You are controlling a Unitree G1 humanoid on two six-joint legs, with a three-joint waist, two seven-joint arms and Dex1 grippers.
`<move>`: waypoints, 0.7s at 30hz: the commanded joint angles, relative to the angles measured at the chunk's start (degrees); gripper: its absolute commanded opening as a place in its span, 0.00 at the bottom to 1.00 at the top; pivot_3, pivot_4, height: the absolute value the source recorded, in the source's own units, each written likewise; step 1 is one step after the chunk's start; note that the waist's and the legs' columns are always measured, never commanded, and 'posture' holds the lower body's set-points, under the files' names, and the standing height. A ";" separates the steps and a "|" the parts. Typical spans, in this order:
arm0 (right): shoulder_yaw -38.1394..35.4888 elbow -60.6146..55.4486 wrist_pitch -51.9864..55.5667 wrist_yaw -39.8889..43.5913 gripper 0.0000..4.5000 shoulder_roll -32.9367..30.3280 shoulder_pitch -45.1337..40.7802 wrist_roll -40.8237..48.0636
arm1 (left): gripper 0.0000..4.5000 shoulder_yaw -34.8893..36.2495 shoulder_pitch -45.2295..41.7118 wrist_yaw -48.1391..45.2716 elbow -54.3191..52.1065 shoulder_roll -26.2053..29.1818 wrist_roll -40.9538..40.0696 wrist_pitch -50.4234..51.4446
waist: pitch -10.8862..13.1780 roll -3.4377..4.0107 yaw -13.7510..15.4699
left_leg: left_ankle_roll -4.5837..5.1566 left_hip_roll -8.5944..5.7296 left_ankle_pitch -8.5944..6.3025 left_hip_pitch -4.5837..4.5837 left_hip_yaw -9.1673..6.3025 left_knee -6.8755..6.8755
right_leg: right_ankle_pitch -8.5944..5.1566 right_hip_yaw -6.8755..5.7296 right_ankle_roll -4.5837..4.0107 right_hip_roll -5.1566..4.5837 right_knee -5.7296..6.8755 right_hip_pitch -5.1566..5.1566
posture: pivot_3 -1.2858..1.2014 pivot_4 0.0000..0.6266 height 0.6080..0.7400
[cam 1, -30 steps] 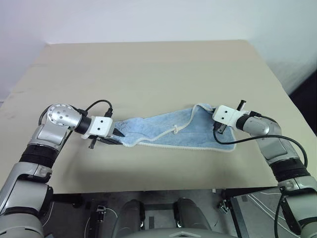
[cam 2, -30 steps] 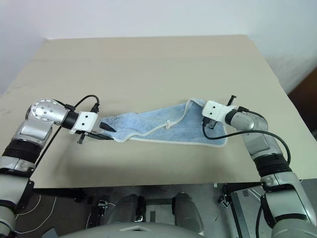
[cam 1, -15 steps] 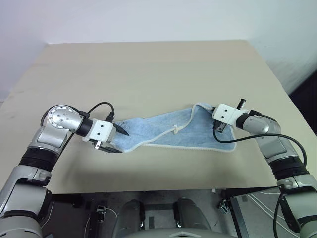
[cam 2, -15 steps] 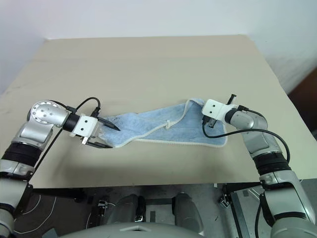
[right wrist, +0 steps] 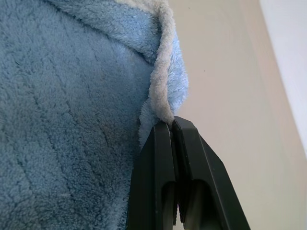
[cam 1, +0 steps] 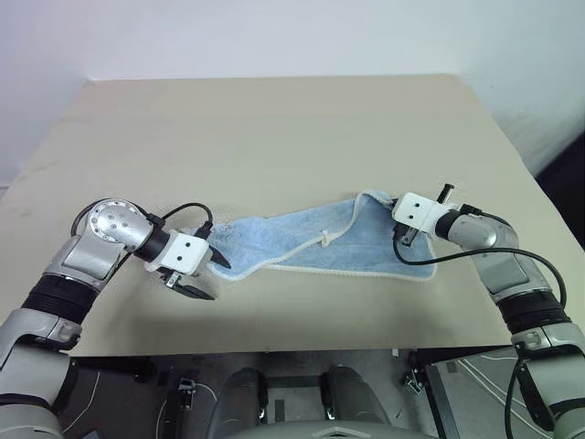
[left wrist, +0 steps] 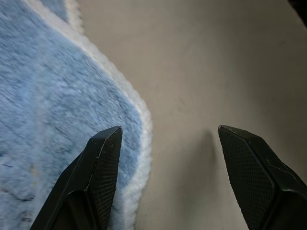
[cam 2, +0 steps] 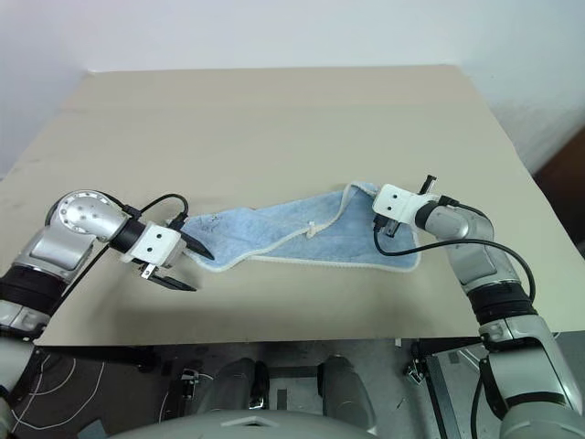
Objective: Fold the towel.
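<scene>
Nearest the table's front edge, the left gripper [cam 1: 208,277] points down toward the right, its black fingers spread wide and empty. A second ago it was partly open at the left end of the light blue terry towel with white stitched edging [cam 1: 311,243]; that end now lies free on the beige tabletop [cam 1: 274,137]. Farther back, the right gripper [cam 1: 404,240] remains pinched shut on the towel's raised right corner.

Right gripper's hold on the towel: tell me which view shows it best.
The right wrist view: the right gripper has its black fingers shut on the towel at its white edging. The eye views show that gripper at the towel's right end, fingers hidden under its white housing. The left wrist view shows another towel edge.
</scene>
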 commanded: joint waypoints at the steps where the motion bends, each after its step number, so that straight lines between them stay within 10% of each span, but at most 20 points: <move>1: -1.29 -1.80 -0.16 -0.62 0.00 -0.19 -0.36 0.27 | 0.75 -0.37 -1.92 2.94 2.52 -1.50 3.86 -3.02 | -0.01 0.02 0.16 | 0.00 0.00 0.00 0.00 0.00 0.00 | 0.00 0.00 0.00 0.00 0.00 0.01 | 0.52 0.24 1.00; 11: -1.16 -2.31 0.05 -0.67 0.00 0.02 -0.09 0.27 | 0.75 0.23 -5.91 5.60 9.20 -4.33 6.80 -5.11 | -0.01 0.03 1.43 | 0.51 -0.08 0.73 0.31 0.07 -0.01 | 0.61 0.03 -0.05 -0.03 -0.05 0.34 | 0.52 0.24 1.00; 21: -0.86 -1.98 -0.23 -0.79 0.00 0.48 -0.43 0.16 | 0.15 0.69 -6.23 3.98 10.07 -4.27 5.64 -4.09 | -0.01 0.02 1.39 | 0.54 -0.07 1.02 0.21 0.10 -0.02 | 0.83 0.08 -0.09 -0.02 -0.07 0.22 | 0.52 0.24 1.00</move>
